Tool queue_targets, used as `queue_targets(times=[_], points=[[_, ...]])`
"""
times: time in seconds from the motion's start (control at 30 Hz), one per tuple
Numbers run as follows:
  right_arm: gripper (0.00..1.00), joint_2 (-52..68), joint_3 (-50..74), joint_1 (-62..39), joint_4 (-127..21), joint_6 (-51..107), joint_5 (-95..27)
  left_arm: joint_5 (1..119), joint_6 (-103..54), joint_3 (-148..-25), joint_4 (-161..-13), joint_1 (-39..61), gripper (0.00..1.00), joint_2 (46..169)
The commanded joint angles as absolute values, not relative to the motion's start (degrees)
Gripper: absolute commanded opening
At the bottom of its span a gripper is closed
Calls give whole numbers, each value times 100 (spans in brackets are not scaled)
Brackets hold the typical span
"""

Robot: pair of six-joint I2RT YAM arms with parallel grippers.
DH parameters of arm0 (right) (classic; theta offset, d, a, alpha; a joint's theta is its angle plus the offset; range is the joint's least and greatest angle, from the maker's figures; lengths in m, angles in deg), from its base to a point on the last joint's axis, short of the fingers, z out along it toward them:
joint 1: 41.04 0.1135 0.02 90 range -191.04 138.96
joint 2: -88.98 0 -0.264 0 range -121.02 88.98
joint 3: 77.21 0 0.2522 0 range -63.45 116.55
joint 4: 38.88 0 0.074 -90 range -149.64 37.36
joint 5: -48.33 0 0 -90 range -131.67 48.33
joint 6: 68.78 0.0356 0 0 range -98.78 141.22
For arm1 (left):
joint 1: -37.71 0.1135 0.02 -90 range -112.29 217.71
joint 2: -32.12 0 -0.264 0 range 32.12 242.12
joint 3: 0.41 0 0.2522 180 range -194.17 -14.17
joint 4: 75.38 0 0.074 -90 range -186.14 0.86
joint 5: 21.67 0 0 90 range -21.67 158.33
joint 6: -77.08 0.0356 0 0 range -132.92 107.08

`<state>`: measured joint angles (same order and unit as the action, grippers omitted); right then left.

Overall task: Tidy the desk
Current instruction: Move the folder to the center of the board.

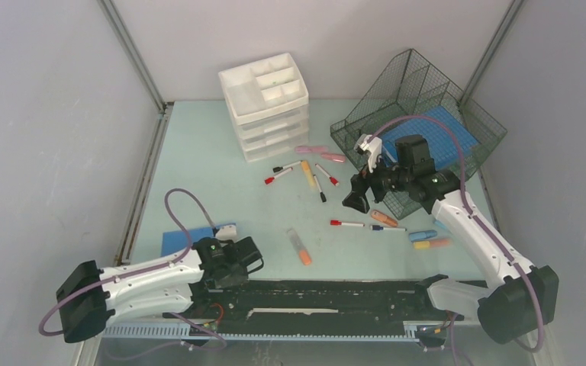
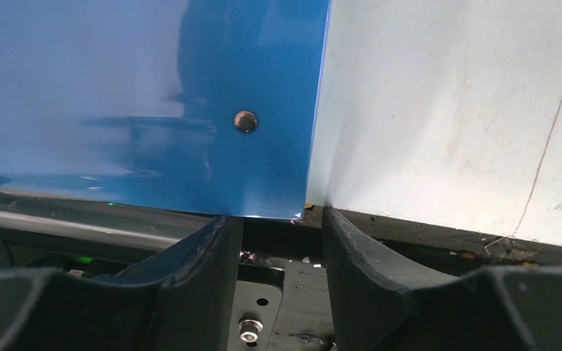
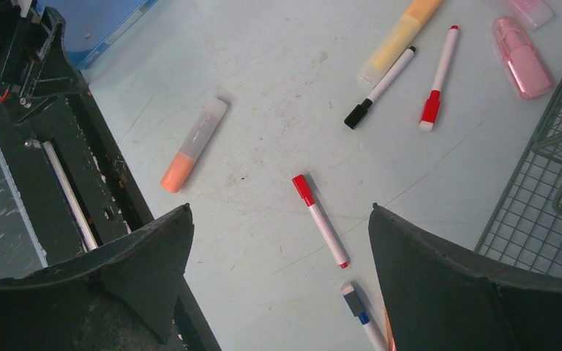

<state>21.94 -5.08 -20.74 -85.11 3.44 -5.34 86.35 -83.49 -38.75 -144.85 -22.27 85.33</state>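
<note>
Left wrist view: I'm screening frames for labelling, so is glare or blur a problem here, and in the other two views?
Left wrist: the glossy blue sheet carries a pale sheen and dark reflections, the fingers are slightly soft; right wrist: evenly lit, the central red marker sharp with little shadow; top external: diffuse light, no glare on the desk.

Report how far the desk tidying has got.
Looks done: a blue pad lies in the wire tray. In hand: nothing; left tool sits open at the corner of a blue sheet, right tool hangs open over a red marker. Left: markers and highlighters scattered on the desk.
</note>
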Motion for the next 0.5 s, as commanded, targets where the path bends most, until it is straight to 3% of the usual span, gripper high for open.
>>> queue_targets(times=[0.0, 0.23, 0.47], points=[[96, 2368, -292, -2129, -8514, 349, -472, 9353, -8418, -3881, -13886, -1789, 51, 8281], [96, 2405, -286, -2210, -8519, 352, -436, 8967, -7500, -3661, -12938, -599, 51, 7972], [96, 2428, -288, -2231, -8525, 343, -440, 8793, -6861, -3552, -11746, 437, 52, 8411]])
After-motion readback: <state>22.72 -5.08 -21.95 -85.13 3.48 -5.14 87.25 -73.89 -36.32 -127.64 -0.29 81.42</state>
